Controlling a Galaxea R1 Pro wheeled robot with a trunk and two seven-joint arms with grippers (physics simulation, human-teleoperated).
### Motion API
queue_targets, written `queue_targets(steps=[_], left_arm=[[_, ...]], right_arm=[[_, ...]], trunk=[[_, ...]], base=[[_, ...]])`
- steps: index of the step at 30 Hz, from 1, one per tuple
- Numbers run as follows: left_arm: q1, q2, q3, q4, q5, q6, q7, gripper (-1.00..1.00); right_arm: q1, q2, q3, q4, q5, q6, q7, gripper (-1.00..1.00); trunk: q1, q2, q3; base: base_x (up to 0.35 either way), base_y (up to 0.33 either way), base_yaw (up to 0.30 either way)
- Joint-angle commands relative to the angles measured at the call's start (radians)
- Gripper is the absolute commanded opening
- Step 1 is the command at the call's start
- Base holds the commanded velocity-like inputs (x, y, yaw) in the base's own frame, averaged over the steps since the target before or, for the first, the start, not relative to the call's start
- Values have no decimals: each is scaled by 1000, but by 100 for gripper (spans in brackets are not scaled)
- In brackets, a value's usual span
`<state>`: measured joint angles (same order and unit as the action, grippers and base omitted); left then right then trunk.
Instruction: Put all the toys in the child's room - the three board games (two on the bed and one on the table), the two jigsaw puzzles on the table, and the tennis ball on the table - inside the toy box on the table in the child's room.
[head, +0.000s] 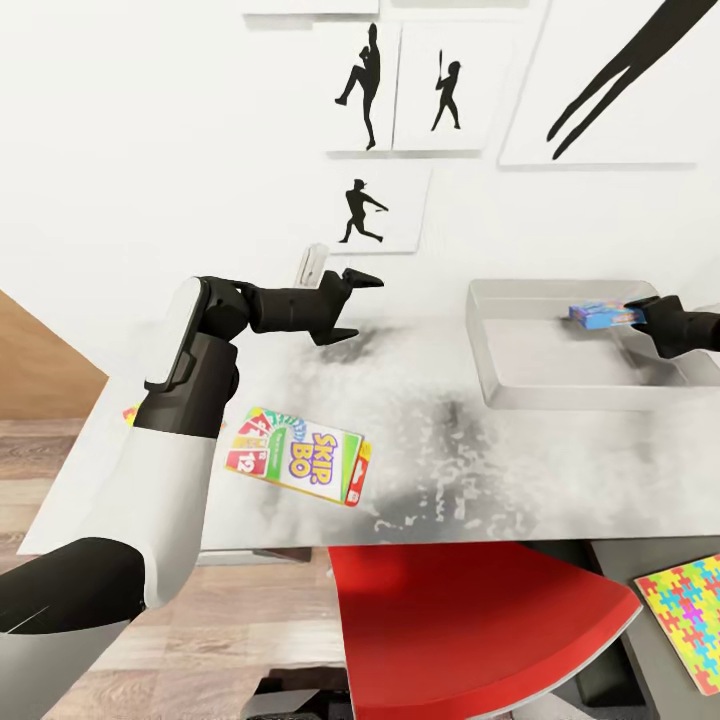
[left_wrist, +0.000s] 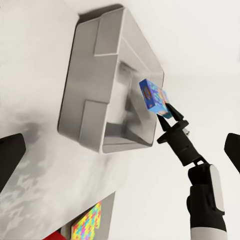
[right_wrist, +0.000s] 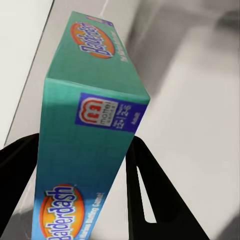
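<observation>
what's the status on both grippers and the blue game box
Right gripper shut on blue game box, held over toy box. Left gripper open, empty. SKIP BO box on table. Nothing in the way.

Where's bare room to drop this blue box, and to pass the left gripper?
The toy box floor under the blue box held by the right gripper looks bare. The table is open between the SKIP BO box and the bin. The left gripper has room toward the wall. Crowded: the front edge, by the red chair and puzzle.
</observation>
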<state>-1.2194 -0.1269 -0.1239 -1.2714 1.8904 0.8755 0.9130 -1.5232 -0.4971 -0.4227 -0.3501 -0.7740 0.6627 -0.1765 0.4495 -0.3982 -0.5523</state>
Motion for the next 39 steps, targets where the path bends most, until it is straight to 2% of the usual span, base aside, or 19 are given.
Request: queue_targets(steps=[1,16,29,39], left_arm=[[-1,0,-2,0,9,0,10,100],[-2,0,-14,3,10,0,10,100],[-2,0,-14,7,10,0,10,100],[-2,1,-14,8,10,0,10,100]], right_arm=[[-1,0,-4,-1,-12,3,-10,-100],[-2,-8,-6,-1,-11,3,-11,-100],[-2,-2,-5,-1,-11,0,-11,-100],[-2,-9,-6,-1,-11,1,-11,-100]], trunk=[[0,-2,-3],[0,-2,-26],[0,-2,-30],[0,-2,-36]], base=[[0,0,0],[0,0,0],[0,0,0],[0,0,0]])
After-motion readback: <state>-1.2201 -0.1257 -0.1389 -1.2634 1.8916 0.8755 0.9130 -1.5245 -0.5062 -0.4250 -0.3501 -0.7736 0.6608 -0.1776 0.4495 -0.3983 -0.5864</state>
